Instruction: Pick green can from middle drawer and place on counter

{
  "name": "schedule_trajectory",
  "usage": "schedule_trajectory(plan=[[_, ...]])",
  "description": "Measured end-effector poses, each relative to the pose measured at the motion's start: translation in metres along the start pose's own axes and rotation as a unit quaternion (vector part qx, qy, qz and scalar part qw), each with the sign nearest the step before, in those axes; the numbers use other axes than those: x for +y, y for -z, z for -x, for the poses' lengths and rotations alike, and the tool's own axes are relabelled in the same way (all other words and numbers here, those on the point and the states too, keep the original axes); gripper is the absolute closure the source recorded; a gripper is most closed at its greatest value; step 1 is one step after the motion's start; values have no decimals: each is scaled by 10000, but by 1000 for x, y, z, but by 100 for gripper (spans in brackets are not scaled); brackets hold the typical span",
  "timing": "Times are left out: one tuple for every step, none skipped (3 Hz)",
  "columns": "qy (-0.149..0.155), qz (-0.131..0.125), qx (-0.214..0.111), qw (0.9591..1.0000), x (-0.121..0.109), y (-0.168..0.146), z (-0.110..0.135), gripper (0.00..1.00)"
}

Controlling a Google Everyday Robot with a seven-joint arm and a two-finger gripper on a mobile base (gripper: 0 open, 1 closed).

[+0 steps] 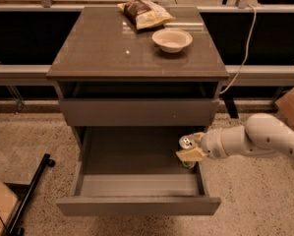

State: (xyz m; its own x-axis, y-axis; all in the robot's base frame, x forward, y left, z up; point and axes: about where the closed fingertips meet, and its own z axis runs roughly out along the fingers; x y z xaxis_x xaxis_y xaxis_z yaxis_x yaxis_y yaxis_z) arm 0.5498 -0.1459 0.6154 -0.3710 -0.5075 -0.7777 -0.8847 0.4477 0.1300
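Note:
The middle drawer (136, 205) is pulled open below the cabinet. My gripper (189, 149) is at the drawer's right wall, above its floor, shut on the green can (187, 143). The can's silver top shows between the beige fingers (188, 155); its dark body is mostly hidden by them. The can is lifted off the drawer floor and is about level with the drawer's right rim. My white arm reaches in from the right. The glossy counter (107, 48) is above, with a closed plain drawer front (136, 112) between it and the open drawer.
A white bowl (172, 39) and a chip bag (144, 13) sit on the back right of the counter. A white cable (245, 43) hangs to the right. A cardboard box (291, 107) is at far right, and a black stand (28, 195) at lower left.

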Motion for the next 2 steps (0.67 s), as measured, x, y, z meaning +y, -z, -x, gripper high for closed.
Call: schedule_trajectory(plan=[[312, -220, 157, 9991, -7, 77, 46, 100], [748, -641, 513, 9938, -24, 153, 110, 100]])
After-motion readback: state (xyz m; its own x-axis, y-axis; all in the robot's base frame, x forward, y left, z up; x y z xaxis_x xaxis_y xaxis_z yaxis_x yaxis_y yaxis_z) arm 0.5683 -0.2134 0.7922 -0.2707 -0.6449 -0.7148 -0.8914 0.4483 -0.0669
